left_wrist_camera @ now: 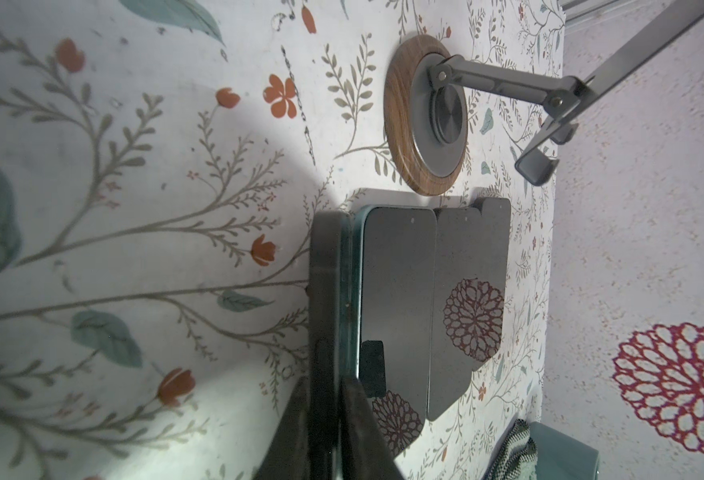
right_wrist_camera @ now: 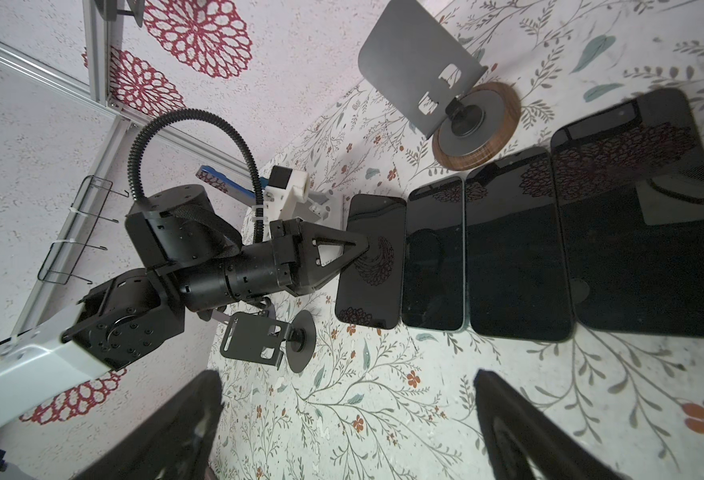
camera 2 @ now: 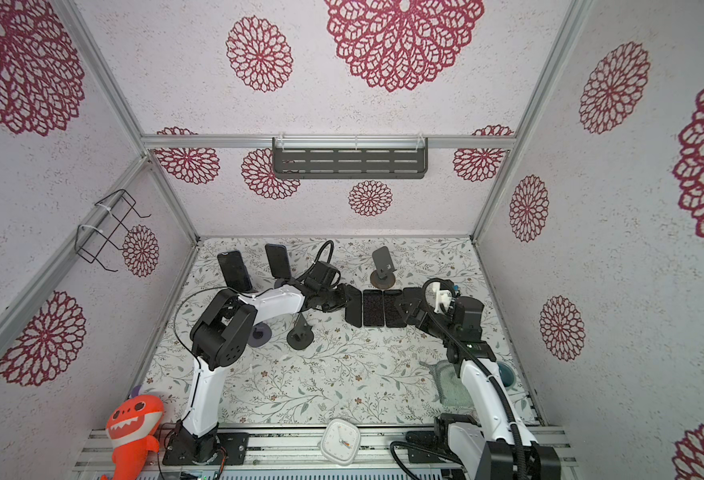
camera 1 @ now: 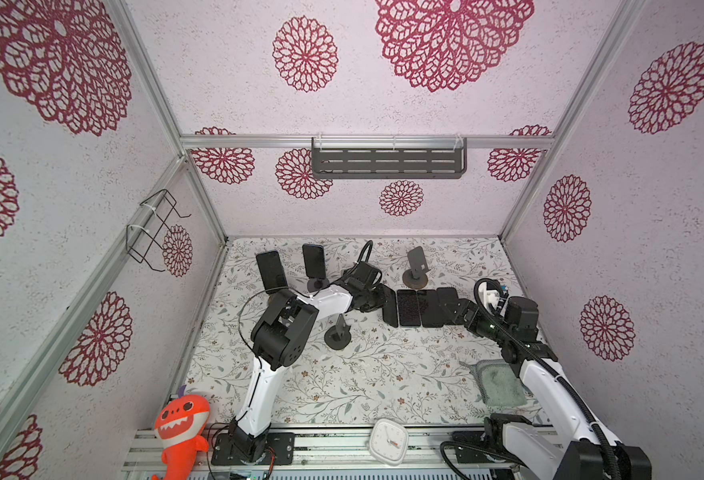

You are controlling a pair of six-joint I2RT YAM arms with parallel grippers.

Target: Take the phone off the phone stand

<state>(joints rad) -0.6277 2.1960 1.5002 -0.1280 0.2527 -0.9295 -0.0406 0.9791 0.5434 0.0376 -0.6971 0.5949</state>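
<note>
Black phone (right_wrist_camera: 379,299) pinched edgewise in left jaws beside row (right_wrist_camera: 516,249); right jaws gape empty.

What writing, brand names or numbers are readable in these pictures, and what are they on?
No text can be read anywhere.
white clock: dial markings too small to read.
phone screens: dark, only reflections.
shark toy: no lettering shows.

Orange shark toy (camera 1: 182,432) and white clock (camera 1: 388,440) sit on the front rail (camera 1: 325,446), well apart; green cloth (camera 1: 498,384) lies on the floral tabletop (camera 1: 383,374).
</note>
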